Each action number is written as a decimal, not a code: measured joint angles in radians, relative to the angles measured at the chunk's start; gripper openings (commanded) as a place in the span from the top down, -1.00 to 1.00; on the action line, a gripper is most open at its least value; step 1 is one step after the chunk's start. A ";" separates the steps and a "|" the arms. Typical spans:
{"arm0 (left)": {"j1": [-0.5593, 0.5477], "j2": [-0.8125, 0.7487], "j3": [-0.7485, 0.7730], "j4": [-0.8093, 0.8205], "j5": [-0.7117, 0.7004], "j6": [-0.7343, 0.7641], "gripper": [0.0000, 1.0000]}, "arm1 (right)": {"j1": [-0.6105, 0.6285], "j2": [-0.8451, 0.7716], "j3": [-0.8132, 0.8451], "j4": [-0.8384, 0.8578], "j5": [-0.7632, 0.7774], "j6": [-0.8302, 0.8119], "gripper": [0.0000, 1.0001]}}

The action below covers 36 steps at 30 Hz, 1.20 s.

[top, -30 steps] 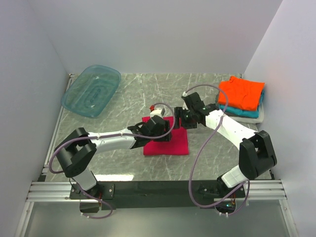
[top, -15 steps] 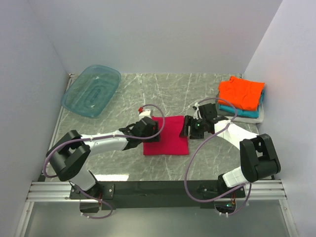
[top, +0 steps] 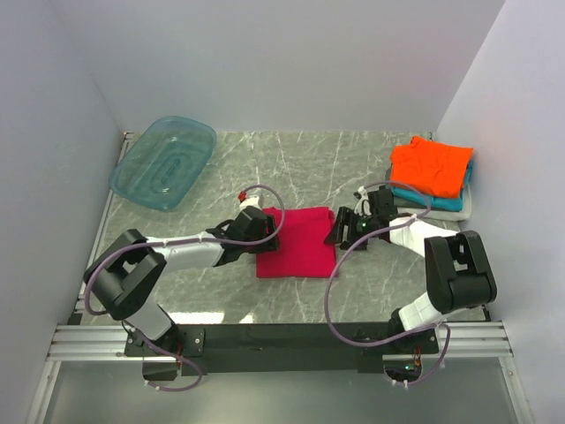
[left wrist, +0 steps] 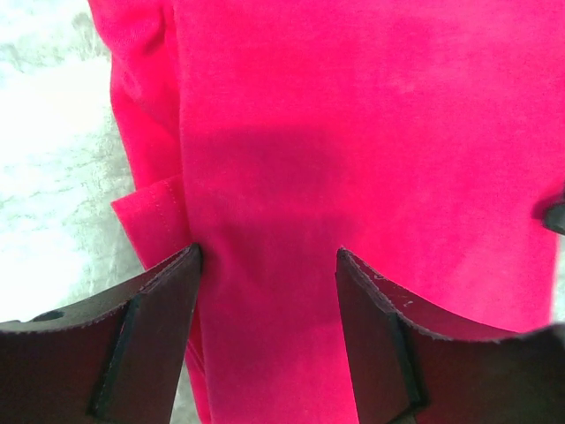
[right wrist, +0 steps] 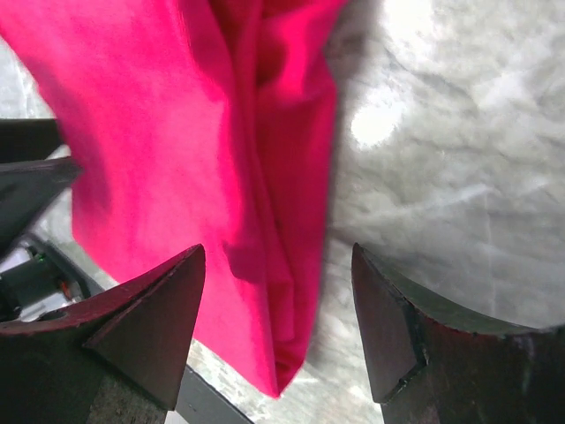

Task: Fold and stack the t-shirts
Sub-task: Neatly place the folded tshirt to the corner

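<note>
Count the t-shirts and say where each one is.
4. Crimson shirt folded mid-table; piled at far right: orange shirt on top, teal shirt under it, whitish shirt lowest. More may hide between them.

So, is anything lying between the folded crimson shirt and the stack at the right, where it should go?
No loose object shows there. Only the right gripper and its arm sit between the crimson shirt and the stack.
</note>
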 measured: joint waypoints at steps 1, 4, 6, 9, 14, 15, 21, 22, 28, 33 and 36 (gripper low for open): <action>0.000 0.012 -0.003 0.009 0.003 -0.001 -0.35 | -0.003 0.012 0.000 0.010 -0.016 0.002 -0.48; 0.003 0.028 -0.014 0.033 0.011 -0.007 -0.34 | -0.004 0.036 0.000 0.048 -0.059 0.005 -0.48; 0.003 0.029 -0.021 0.051 0.016 -0.008 -0.34 | -0.004 0.051 0.000 0.071 -0.089 0.009 -0.48; 0.004 0.029 -0.035 0.080 0.019 -0.011 -0.34 | -0.001 0.064 0.000 0.093 -0.114 0.016 -0.48; 0.006 0.031 -0.045 0.112 0.030 -0.024 -0.33 | 0.055 0.084 0.005 0.136 -0.119 0.046 -0.48; 0.006 0.031 -0.047 0.116 0.034 -0.027 -0.33 | 0.073 0.089 0.007 0.147 -0.119 0.055 -0.48; 0.008 0.035 -0.048 0.128 0.044 -0.031 -0.32 | 0.201 0.130 0.048 0.191 -0.073 0.113 -0.48; 0.008 0.035 -0.048 0.129 0.044 -0.031 -0.32 | 0.216 0.140 0.060 0.191 -0.064 0.122 -0.47; 0.008 0.035 -0.051 0.137 0.050 -0.034 -0.32 | 0.253 0.169 0.101 0.188 -0.008 0.153 -0.31; 0.008 0.035 -0.058 0.153 0.060 -0.035 -0.32 | 0.277 0.193 0.113 0.187 0.048 0.168 0.34; 0.008 0.035 -0.065 0.170 0.067 -0.036 -0.33 | 0.283 0.217 0.123 0.186 0.060 0.175 0.91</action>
